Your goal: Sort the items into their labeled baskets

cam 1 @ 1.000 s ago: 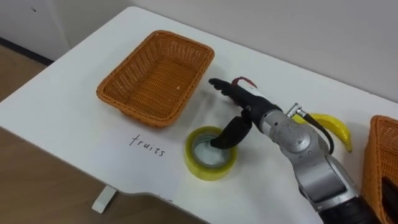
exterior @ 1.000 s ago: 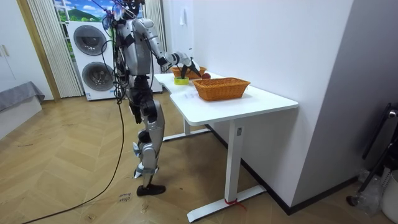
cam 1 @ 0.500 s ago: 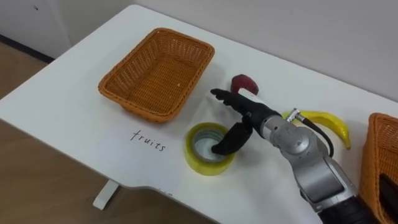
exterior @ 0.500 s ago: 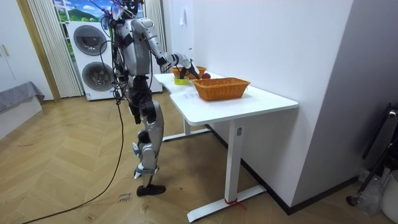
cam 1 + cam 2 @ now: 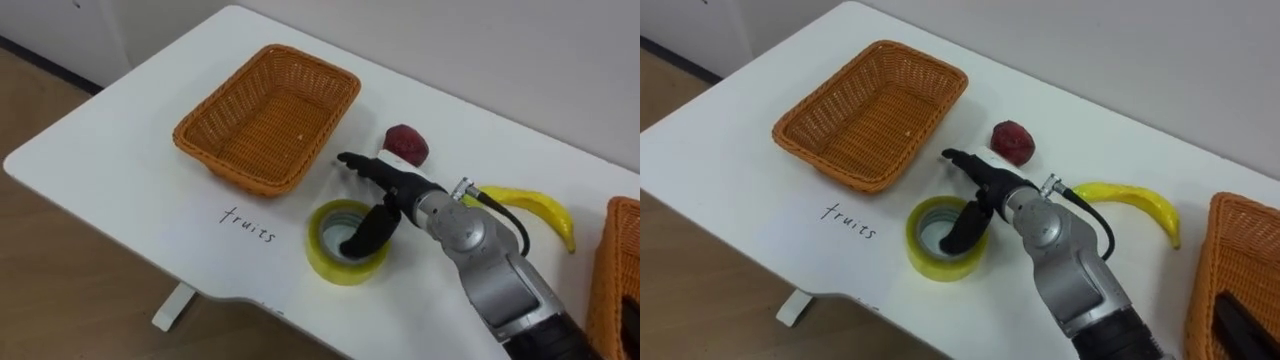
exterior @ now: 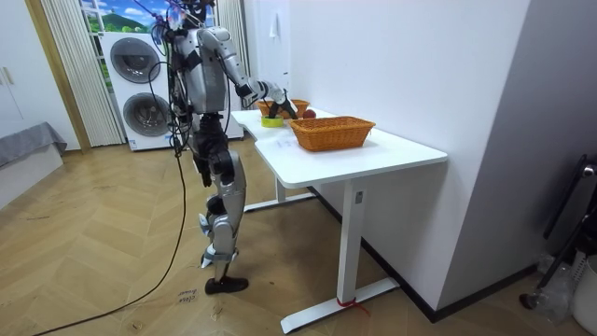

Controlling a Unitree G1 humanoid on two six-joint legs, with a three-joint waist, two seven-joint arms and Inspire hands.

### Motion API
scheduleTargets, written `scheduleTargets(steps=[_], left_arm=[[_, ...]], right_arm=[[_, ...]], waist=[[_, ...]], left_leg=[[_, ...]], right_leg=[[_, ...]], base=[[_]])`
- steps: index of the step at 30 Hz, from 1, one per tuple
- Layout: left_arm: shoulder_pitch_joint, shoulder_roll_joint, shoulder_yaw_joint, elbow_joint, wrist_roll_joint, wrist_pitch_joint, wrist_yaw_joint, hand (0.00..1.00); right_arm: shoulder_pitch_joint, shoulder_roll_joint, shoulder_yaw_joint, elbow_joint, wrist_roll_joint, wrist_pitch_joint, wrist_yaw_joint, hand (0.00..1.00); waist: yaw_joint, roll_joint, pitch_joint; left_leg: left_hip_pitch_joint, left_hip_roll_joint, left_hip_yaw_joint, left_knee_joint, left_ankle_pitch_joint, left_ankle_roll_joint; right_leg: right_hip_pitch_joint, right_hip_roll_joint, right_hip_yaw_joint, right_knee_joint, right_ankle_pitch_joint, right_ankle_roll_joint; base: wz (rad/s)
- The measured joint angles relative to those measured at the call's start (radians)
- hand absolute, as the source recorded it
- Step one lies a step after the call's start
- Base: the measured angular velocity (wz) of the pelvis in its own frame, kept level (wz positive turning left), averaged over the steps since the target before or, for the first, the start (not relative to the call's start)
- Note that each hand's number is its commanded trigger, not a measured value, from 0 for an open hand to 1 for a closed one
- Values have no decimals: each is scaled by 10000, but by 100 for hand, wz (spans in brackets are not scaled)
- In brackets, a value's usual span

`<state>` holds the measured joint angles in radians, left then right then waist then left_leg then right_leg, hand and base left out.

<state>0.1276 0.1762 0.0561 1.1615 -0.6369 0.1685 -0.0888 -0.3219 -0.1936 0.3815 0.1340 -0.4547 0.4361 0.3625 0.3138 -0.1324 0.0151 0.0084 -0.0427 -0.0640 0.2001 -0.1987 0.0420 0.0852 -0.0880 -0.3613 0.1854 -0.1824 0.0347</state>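
Note:
A yellow tape roll (image 5: 340, 271) lies flat near the table's front edge, beside the handwritten word "fruits" (image 5: 248, 224). My right hand (image 5: 396, 186) hovers over the roll's far side; its fingers (image 5: 965, 161) stretch straight toward the empty wicker fruit basket (image 5: 270, 110), and its thumb (image 5: 364, 234) dips into the roll's hole. The hand is open. A dark red fruit (image 5: 406, 143) sits just behind the hand, and a banana (image 5: 530, 204) lies to its right. In the room view I stand at the table's front side with the right hand (image 6: 270, 91) out over it.
A second wicker basket (image 5: 1230, 245) stands at the right edge of the table with a dark object (image 5: 1240, 325) in it. The table's front edge (image 5: 150, 270) runs close to the tape roll, with wooden floor below.
The whole picture has shifted a little. The red fruit, mostly hidden behind my hand a second ago, now shows fully. My thumb stays inside the tape roll's hole.

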Motion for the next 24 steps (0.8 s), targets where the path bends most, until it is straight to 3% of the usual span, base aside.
scheduleTargets(steps=[3, 5, 6, 13, 24], left_arm=[[-7, 7, 1, -10, 2, 0, -3, 0], [-12, 8, 1, -13, 2, 1, -6, 0], [-18, 9, 0, -14, 2, 1, -8, 0], [-59, 59, -13, -17, -3, 40, -7, 0], [-200, 106, -26, -13, 9, 148, 0, 0]], right_arm=[[-91, 29, 82, 102, -275, 5, 18, 0], [-94, 30, 89, 127, -317, 6, 19, 53], [-96, 29, 88, 136, -329, 8, 18, 100], [-240, 17, 283, 181, -1476, 12, -213, 100], [-345, 40, 375, 433, -1794, 10, -213, 100]], waist=[[13, -19, 6], [50, -24, 6], [62, -26, 5], [181, -27, 4], [215, -30, 8]], left_leg=[[-7, -1, 1, -17, 0, 0], [-24, -2, 1, -14, 0, 0], [-24, -2, 2, -13, 0, 0], [-19, -7, -5, 42, 0, 0], [-26, -8, -19, 27, -1, 1]], right_leg=[[1, 0, -1, -1, 0, 0], [5, 1, -1, -1, 0, 0], [5, 1, -1, -1, 0, 0], [23, 0, 14, -2, 0, -1], [17, 0, -16, -4, 0, 0]], base=[[0], [0], [0], [0], [0]])
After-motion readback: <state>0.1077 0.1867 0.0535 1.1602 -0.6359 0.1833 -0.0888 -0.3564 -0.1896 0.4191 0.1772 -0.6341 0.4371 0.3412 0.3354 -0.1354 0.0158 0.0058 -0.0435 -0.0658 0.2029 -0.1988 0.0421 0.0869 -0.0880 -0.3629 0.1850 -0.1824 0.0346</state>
